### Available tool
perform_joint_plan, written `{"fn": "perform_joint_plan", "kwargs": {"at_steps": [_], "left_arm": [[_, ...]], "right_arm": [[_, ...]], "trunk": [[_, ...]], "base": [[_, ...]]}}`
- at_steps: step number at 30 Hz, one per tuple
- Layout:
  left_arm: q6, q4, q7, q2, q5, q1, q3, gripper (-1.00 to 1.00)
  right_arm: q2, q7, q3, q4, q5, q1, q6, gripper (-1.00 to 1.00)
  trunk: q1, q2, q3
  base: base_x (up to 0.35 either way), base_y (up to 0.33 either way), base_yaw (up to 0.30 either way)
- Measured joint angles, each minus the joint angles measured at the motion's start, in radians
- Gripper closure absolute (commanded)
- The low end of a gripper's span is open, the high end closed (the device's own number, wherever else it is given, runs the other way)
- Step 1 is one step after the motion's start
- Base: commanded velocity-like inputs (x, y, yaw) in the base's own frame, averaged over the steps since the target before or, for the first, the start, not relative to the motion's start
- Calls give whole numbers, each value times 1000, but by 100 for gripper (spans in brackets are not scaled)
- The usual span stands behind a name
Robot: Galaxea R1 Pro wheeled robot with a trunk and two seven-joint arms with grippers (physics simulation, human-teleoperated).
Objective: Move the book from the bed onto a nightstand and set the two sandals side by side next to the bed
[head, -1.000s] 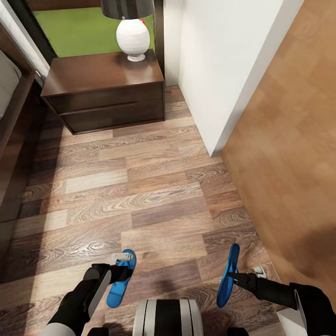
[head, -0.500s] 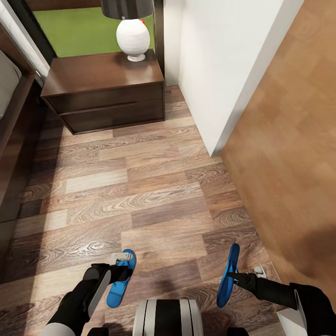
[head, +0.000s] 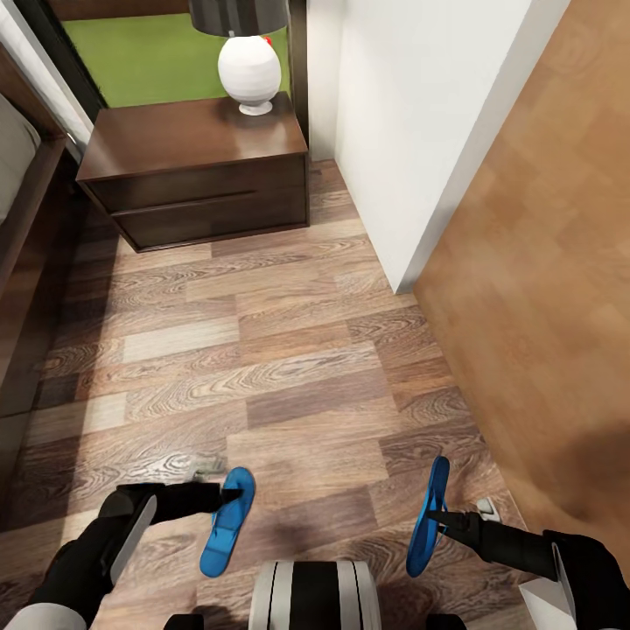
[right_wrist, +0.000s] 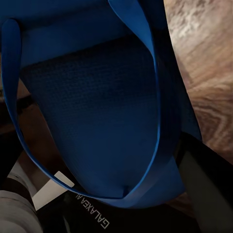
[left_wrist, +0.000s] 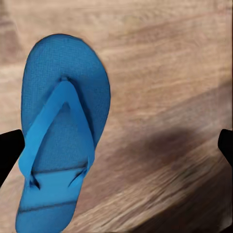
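Head view: 2 blue sandals low in frame on the wood-plank floor [head: 289,376], well apart from each other. Left sandal [head: 227,522] lies flat, sole down; left gripper [head: 213,486] sits just beside its toe end. Left wrist view: left sandal [left_wrist: 60,136] flat on the floor, strap up, dark fingertips [left_wrist: 9,150] spread wide at either edge of the picture, nothing between them, so the left gripper is open and empty. Right sandal [head: 428,516] stands on edge, tilted off the floor, pinched by the right gripper [head: 442,519]. Right wrist view: right sandal [right_wrist: 97,121] close up, clamped at the strap. Nightstand [head: 197,171] with white lamp [head: 249,74] far ahead, bed [head: 22,201] frame at the left edge, white wall [head: 411,122] on the right
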Motion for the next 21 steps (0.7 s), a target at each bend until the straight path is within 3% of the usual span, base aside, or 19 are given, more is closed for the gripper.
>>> {"fn": "perform_joint_plan", "kwargs": {"at_steps": [2,4,10,11,14,17,18,20,21], "left_arm": [[0,-1,-95,15,0,0,28,-100],[2,0,-136,32,3,0,52,-100],[2,104,-149,81,0,0,125,-100],[3,125,-135,130,-4,0,153,-100],[-5,131,-90,205,-4,-1,170,-100],[-60,138,-25,228,-6,-1,178,-100],[-106,138,15,234,-7,-1,185,-100],[-167,139,69,236,-23,-1,189,-100],[-214,140,113,237,-53,0,190,-100]], "right_arm": [[0,0,0,0,0,0,0,100],[0,0,0,0,0,0,0,100],[0,0,0,0,0,0,0,100],[0,0,0,0,0,-1,0,100],[0,0,0,0,0,-1,0,100],[1,0,0,0,0,0,0,100],[1,0,0,0,0,0,0,100],[2,0,0,0,0,0,0,100],[2,0,0,0,0,0,0,100]], "trunk": [[0,0,0],[0,0,0],[0,0,0],[0,0,0],[0,0,0],[0,0,0],[0,0,0],[0,0,0],[0,0,0]], "base": [[0,0,0],[0,0,0],[0,0,0],[0,0,0],[0,0,0],[0,0,0],[0,0,0],[0,0,0],[0,0,0]]}}
